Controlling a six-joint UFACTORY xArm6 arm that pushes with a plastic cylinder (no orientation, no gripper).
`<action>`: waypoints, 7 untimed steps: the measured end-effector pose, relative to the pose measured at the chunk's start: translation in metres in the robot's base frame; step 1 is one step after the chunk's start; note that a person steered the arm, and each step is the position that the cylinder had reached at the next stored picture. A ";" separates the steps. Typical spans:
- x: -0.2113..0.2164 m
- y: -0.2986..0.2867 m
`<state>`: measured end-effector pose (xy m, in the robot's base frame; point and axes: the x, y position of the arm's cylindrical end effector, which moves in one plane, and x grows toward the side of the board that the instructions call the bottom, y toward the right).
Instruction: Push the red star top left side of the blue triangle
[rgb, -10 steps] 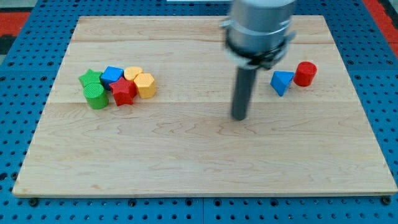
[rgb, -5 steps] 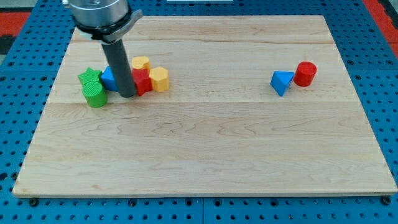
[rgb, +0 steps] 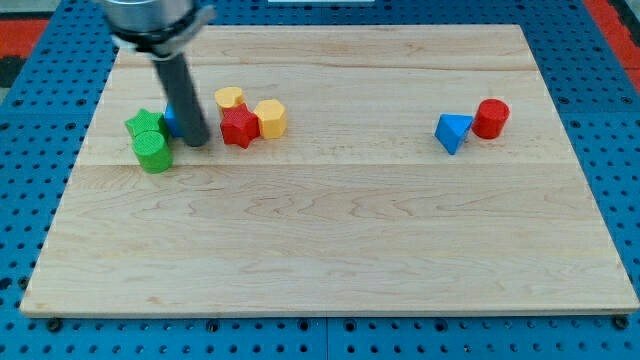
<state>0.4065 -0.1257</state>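
Desk (rgb: 330, 250): wooden board. My tip (rgb: 195, 143): a plain rod with no hand, so nothing to open or close; a blue block (rgb: 170, 122) sits largely hidden behind it. Red star (rgb: 239, 126): just right of the tip, probably touching neither; far left of the blue triangle (rgb: 453, 131).

- My tip (rgb: 196, 141) swung from board centre to the cluster at nine o'clock.
- The red star (rgb: 239, 126) slid toward three o'clock, now clear of my tip.
- The yellow hexagonal block (rgb: 270, 118) was nudged the same way.
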 end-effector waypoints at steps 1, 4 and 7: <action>-0.037 0.071; -0.044 0.187; -0.024 0.098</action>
